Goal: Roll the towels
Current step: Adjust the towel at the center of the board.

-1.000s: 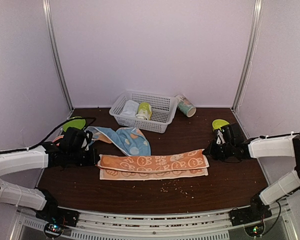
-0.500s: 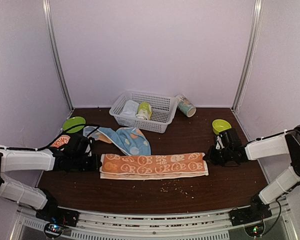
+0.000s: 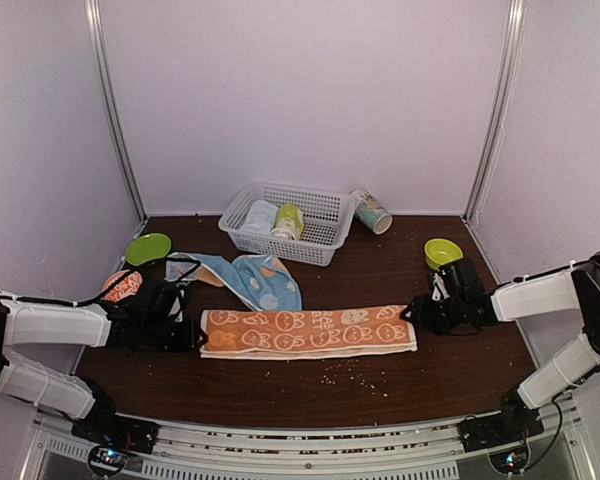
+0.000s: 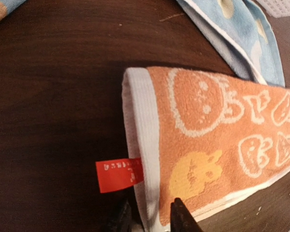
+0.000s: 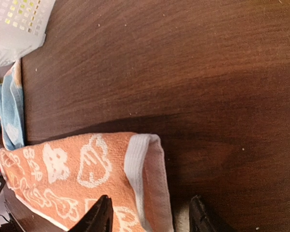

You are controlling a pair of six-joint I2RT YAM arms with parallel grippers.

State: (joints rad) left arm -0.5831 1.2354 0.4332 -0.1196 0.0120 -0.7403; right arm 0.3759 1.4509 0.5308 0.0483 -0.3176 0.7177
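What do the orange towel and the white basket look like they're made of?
Peach-orange towel: soft looped terry cloth, likely cotton, matte, with fuzzy pile and a flat woven white hem. Basket: probably rigid white plastic, given its moulded lattice walls.

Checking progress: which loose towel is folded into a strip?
The peach-orange towel, a long flat strip in front; the light blue towel lies crumpled behind it.

robot lab booth: plain pale walls (image 3: 300, 100), 2 metal corner posts (image 3: 115, 120), dark table (image 3: 400, 265), mounting rail (image 3: 310, 445)
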